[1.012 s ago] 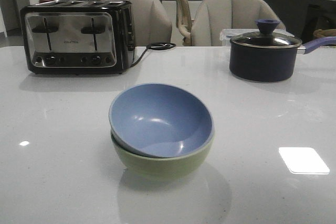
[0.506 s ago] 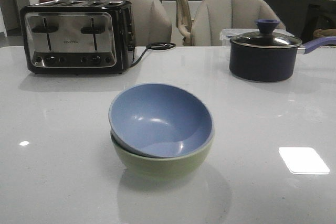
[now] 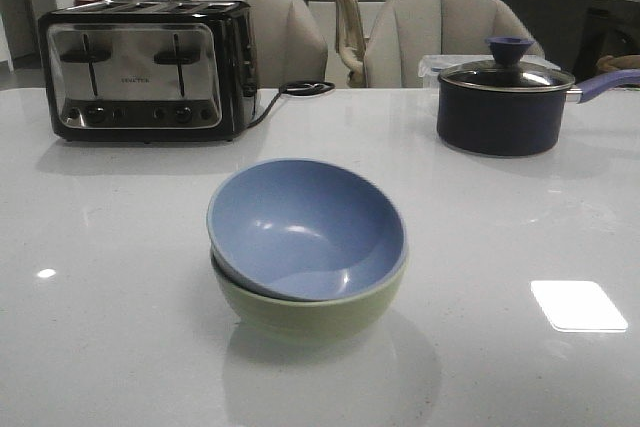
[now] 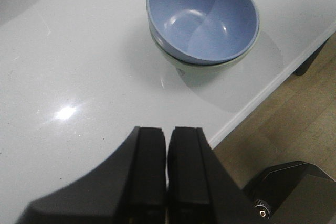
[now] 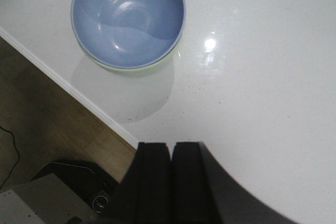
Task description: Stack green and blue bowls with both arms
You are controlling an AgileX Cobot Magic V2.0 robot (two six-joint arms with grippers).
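The dusty blue bowl sits nested, slightly tilted, inside the pale green bowl at the middle of the white table, near its front edge. Both show in the left wrist view, blue over green, and in the right wrist view, blue over green. My left gripper is shut and empty, held well back from the bowls over the table's front edge. My right gripper is shut and empty, also back at the front edge. Neither gripper shows in the front view.
A chrome and black toaster stands at the back left with its cord trailing right. A dark navy saucepan with a glass lid stands at the back right. Chairs stand behind the table. The table edge drops to wooden floor.
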